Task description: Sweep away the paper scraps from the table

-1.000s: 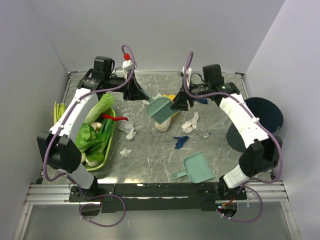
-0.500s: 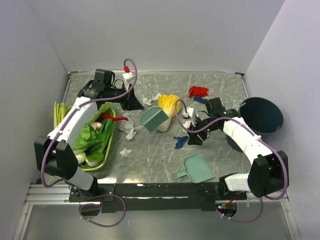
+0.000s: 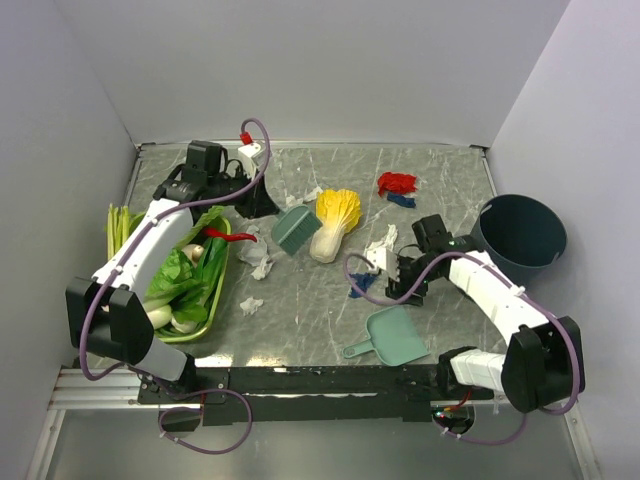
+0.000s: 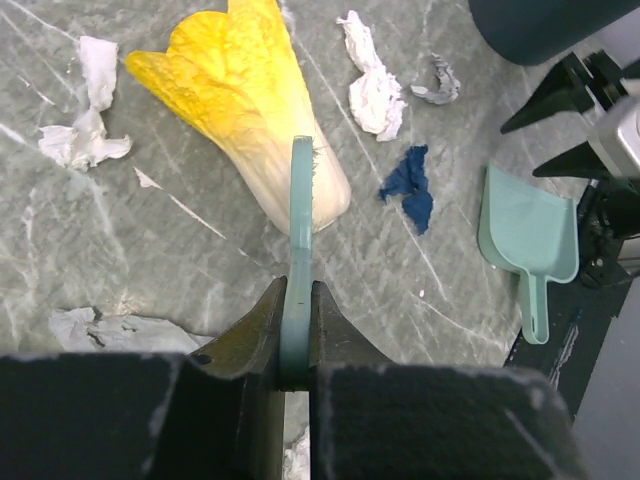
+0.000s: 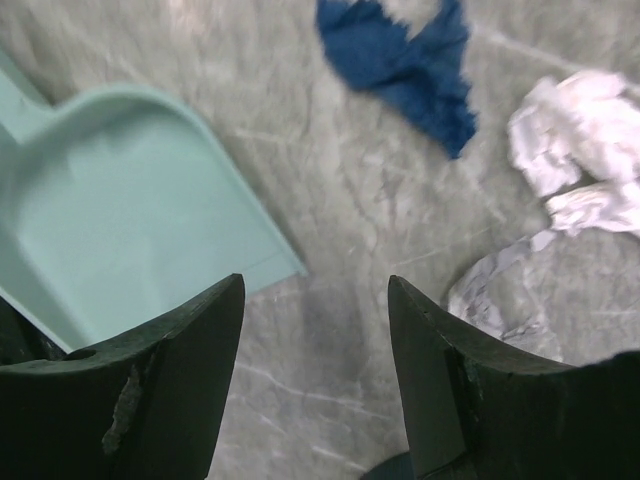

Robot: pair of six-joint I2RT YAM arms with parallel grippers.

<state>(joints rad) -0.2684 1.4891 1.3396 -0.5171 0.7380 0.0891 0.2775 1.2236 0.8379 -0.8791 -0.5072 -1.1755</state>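
I read the left gripper (image 4: 297, 300) clamped on the teal brush (image 4: 301, 190), which sits just beside the napa cabbage (image 3: 335, 218); the right gripper (image 5: 315, 290) hangs with jaws apart over the table (image 3: 300, 320), between the dustpan (image 5: 120, 220) and a blue scrap (image 5: 405, 60); the paper scraps (image 3: 381, 245), white, blue and red, lie scattered on the table around the cabbage.

My two arms
White-shelled left arm (image 3: 140, 245) and right arm (image 3: 495, 290), black joints, black fingers (image 5: 170, 390), looping purple cables (image 3: 85, 330).
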